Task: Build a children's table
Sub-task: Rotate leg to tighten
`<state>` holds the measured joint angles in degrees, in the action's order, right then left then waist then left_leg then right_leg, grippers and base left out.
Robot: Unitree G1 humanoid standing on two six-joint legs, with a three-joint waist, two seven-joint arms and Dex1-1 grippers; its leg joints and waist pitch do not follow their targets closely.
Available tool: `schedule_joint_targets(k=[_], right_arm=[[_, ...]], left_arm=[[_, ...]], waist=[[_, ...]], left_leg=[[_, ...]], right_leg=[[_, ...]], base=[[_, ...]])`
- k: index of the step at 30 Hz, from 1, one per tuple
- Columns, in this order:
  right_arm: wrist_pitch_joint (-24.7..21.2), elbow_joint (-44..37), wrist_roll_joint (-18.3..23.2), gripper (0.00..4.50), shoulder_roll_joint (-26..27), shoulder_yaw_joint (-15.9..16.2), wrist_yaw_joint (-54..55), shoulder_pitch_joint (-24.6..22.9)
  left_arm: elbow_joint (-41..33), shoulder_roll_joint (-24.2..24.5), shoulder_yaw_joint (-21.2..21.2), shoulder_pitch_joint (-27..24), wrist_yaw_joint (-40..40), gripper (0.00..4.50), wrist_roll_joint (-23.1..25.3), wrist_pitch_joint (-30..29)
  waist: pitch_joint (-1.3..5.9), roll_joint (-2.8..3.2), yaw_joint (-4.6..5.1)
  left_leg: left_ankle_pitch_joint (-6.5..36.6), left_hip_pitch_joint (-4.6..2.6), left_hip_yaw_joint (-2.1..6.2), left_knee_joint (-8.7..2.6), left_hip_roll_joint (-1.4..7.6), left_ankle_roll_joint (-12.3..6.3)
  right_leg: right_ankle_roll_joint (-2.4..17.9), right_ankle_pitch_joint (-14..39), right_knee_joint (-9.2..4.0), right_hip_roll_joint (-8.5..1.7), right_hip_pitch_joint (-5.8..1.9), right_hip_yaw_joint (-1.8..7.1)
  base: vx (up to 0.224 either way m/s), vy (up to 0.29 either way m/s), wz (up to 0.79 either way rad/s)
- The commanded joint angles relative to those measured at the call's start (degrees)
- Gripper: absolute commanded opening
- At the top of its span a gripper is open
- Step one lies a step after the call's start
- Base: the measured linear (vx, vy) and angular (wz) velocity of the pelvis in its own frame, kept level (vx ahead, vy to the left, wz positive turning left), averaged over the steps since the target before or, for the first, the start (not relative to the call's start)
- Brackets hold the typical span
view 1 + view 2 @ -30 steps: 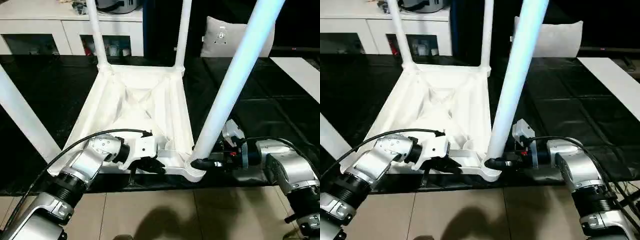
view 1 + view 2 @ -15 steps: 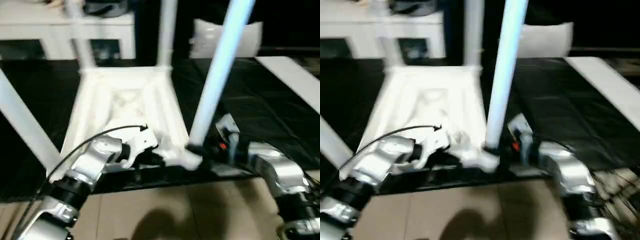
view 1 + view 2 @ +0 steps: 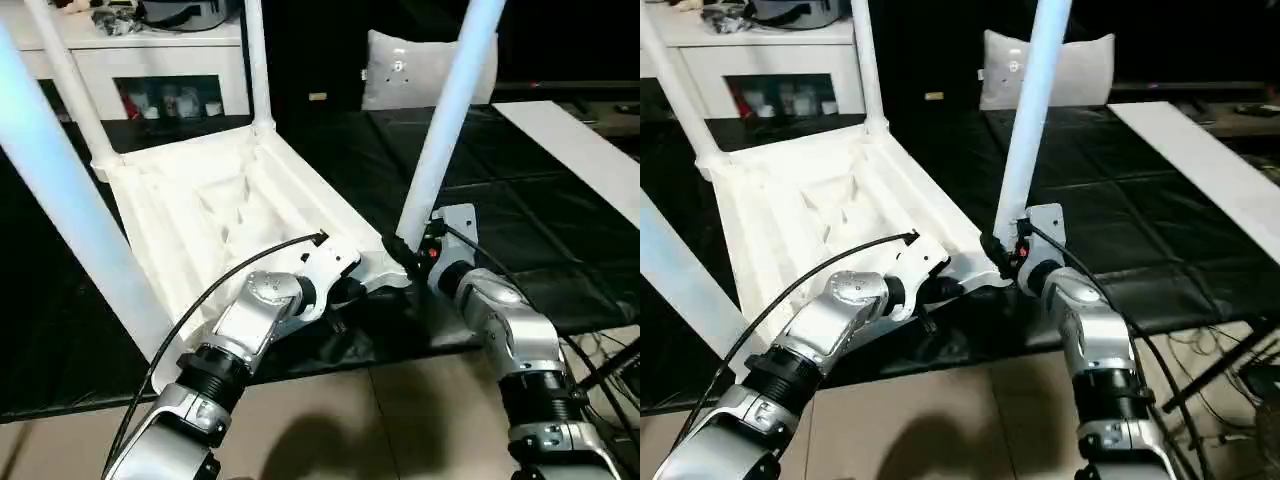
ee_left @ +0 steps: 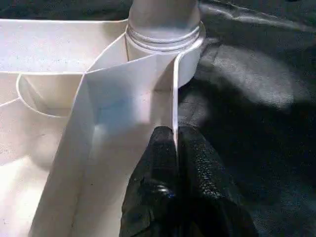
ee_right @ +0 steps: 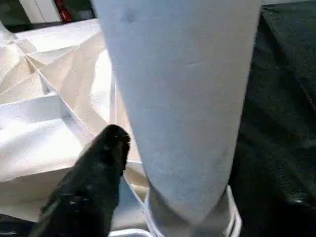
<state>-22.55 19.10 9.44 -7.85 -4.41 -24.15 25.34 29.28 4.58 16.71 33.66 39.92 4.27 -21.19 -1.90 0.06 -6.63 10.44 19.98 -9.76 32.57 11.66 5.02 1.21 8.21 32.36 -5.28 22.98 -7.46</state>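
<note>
Left eye view: the children's table [image 3: 215, 205] lies upside down on the black surface [image 3: 560, 230], its ribbed underside facing up, at about 11 o'clock from the robot's arms. All four legs appear to be standing in their corner sockets: two at the far corners, one large at the 9 o'clock edge of the view, and the nearest leg [image 3: 445, 120] rising at 1 o'clock. Whether each is fully seated cannot be judged from here, though the left wrist view shows a threaded collar sitting at the socket mouth. The left pincer [image 4: 176, 148] is clamped together on the thin upright rim of the tabletop beside that corner, steadying it. The right pincer [image 3: 400, 250] is at the base of the nearest leg, one black finger [image 5: 106, 148] lying alongside it; whether it grips or has let go cannot be told. By the look of things assembly is nearly complete; what remains is likely confirming the last leg is tight and turning the table upright.
</note>
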Motion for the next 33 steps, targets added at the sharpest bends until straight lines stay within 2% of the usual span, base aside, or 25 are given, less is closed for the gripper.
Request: schedule_joint_targets(k=[1, 3, 7, 9, 12, 15, 19, 21, 24, 25, 26, 29, 30, 32, 33], right_arm=[[0.2, -0.1, 0.8, 3.51, -0.7, 1.8, -2.4, -1.0], [0.8, -0.3, 1.0, 3.62, -2.4, 2.1, -4.9, -1.4], [2.5, -0.4, 0.8, 4.03, -7.2, 2.6, -11.7, -2.1], [3.9, -0.3, 1.1, 4.03, -10.1, 2.9, -16.2, -2.4], [4.6, -1.0, 3.1, 4.29, -13.6, 2.7, -22.6, -2.8], [6.5, -2.4, 3.9, 4.46, -19.1, 5.1, -32.6, -3.7], [9.3, -1.5, 3.3, 4.46, -22.1, 6.8, -38.3, -3.6], [10.3, -0.5, 4.2, 4.21, -24.0, 7.8, -44.3, -2.9], [10.6, -0.3, 4.9, 4.01, -24.5, 8.3, -46.9, -2.6], [10.7, -0.3, 5.2, 3.89, -24.7, 8.7, -47.8, -2.5], [11.0, 0.0, 5.3, 3.77, -25.1, 9.8, -50.0, -2.2], [11.5, 0.6, 5.2, 3.62, -25.2, 11.3, -52.7, -2.0], [11.5, 0.5, 5.3, 3.5, -25.0, 11.8, -53.4, -1.9], [11.5, 0.7, 5.4, 3.33, -24.6, 12.4, -54.7, -1.7], [11.4, 0.9, 5.4, 3.33, -24.4, 12.7, -55.6, -1.6]], left_arm=[[-0.6, 0.9, -0.2, 0.4, 0.7, 0.0, -0.4, 3.5], [-0.7, 2.3, 0.3, 0.0, 2.3, 0.0, -0.3, 4.3], [-1.0, 5.5, 1.4, -0.7, 6.5, 0.0, 0.1, 5.6], [-0.9, 7.1, 2.0, -0.8, 8.7, 0.0, 0.2, 6.3], [-0.7, 9.0, 2.9, -0.7, 12.1, 0.0, 0.1, 7.5], [0.2, 12.1, 5.1, -0.5, 18.0, 0.0, 0.4, 11.5], [0.6, 14.4, 6.5, -0.4, 22.8, 0.0, 0.5, 16.1], [-0.2, 16.6, 8.0, -0.6, 28.6, 0.0, 0.1, 19.4], [-0.4, 17.4, 8.7, -0.6, 30.9, 0.0, 0.0, 20.9], [-0.6, 17.6, 9.0, -0.6, 31.6, 0.0, -0.2, 21.4], [-1.3, 18.1, 9.9, -0.8, 33.6, 0.0, -0.5, 22.5], [-2.1, 18.5, 10.9, -1.1, 35.9, 0.0, -0.6, 24.0], [-2.2, 18.4, 11.1, -1.1, 35.9, 0.0, -0.5, 24.1], [-2.0, 18.2, 11.1, -0.9, 36.0, 0.0, -0.3, 24.5], [-1.7, 18.1, 11.1, -0.8, 36.1, 0.0, -0.2, 24.8]], waist=[[3.37, -0.53, -0.54], [3.41, -0.49, -0.59], [3.38, -0.29, -0.63], [3.28, -0.44, -0.73], [3.17, -0.57, -0.9], [3.24, -0.6, -1.44], [3.26, -0.75, -2.09], [3.32, -0.75, -2.53], [3.3, -0.59, -3.28], [3.25, -0.76, -3.47], [3.26, -0.71, -3.55], [3.11, -0.74, -4.07], [3.07, -0.99, -4.16], [3.03, -0.88, -4.52], [3.01, -0.86, -4.53]], left_leg=[[10.6, 0.27, 0.26, -3.52, 1.21, -2.92], [9.5, 0.47, 0.26, -3.5, 1.23, -3.21], [10.1, 0.46, 0.24, -3.48, 1.39, -3.52], [11.0, 0.36, 0.19, -3.49, 1.37, -3.72], [11.6, 0.26, 0.17, -3.49, 1.4, -4.09], [11.7, 0.18, 0.21, -3.38, 1.52, -4.42], [10.6, 0.2, 0.05, -3.28, 1.65, -4.73], [10.7, 0.09, 0.02, -3.21, 1.8, -4.86], [10.8, -0.14, -0.02, -3.14, 2.06, -4.72], [11.3, -0.19, -0.04, -3.17, 2.07, -4.5], [11.6, -0.13, 0.02, -3.19, 2.07, -4.36], [13.3, -0.27, 0.08, -3.27, 2.14, -3.59], [13.4, -0.26, 0.03, -3.29, 2.15, -3.53], [14.1, -0.48, 0.01, -3.23, 2.14, -3.15], [14.6, -0.37, 0.13, -3.28, 2.17, -2.95]], right_leg=[[5.1, 20.3, -4.06, -3.85, -3.21, 3.02], [5.5, 19.0, -3.8, -3.82, -3.35, 3.07], [5.8, 18.4, -3.74, -3.76, -3.38, 3.1], [5.8, 19.5, -3.89, -3.78, -3.37, 3.03], [5.5, 21.7, -4.08, -3.82, -3.32, 3.03], [5.3, 22.0, -4.05, -3.82, -3.31, 3.04], [6.5, 19.9, -3.65, -3.82, -3.19, 3.18], [6.8, 20.2, -3.52, -3.87, -3.13, 3.17], [8.2, 18.8, -3.19, -3.86, -2.88, 3.3], [8.4, 19.1, -3.16, -3.89, -2.84, 3.33], [8.4, 19.4, -3.06, -3.93, -2.93, 3.3], [7.5, 22.6, -3.44, -4.14, -2.75, 3.4], [7.3, 23.1, -3.5, -4.13, -2.74, 3.44], [7.1, 24.0, -3.57, -4.14, -2.47, 3.51], [7.0, 24.5, -3.53, -4.14, -2.55, 3.46]], base=[[0.0, 0.0, 0.0], [0.0, 0.0, 0.0], [0.0, 0.0, 0.0], [0.0, 0.0, 0.0], [0.0, 0.0, 0.0], [0.0, 0.0, 0.0], [0.0, 0.0, 0.0], [0.0, 0.0, 0.0], [0.0, 0.0, 0.0], [0.0, 0.0, 0.0], [0.0, 0.0, 0.0], [0.0, 0.0, 0.0], [0.0, 0.0, 0.0], [0.0, 0.0, 0.0], [0.0, 0.0, 0.0]])
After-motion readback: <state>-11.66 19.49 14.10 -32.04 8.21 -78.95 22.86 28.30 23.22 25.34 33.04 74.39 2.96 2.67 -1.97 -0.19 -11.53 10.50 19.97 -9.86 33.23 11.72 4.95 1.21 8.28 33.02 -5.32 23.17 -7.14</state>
